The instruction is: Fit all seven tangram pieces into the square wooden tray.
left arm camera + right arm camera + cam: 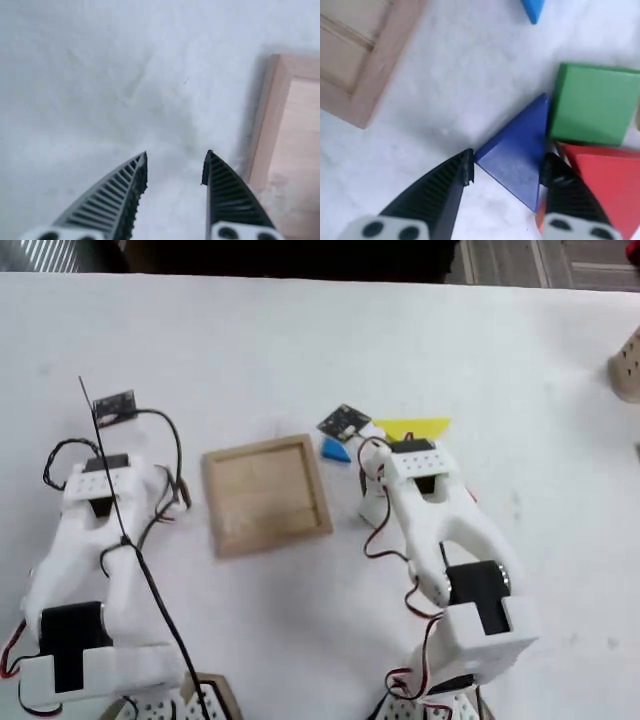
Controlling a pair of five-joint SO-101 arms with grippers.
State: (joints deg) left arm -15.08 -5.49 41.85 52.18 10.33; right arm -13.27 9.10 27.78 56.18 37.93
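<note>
Right claw (508, 164), jaws wide, straddles the dark blue triangle (512, 152) at lower centre; left claw (175, 161) gapes empty beside the tray (213, 502), unfilled at frame centre. Risk: closing on slanted edges may squirt the triangle out or nudge the adjoining red triangle (607, 182).

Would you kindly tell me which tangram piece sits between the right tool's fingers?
The dark blue triangle; the green square and red triangle lie beside it, outside the right tool.
</note>
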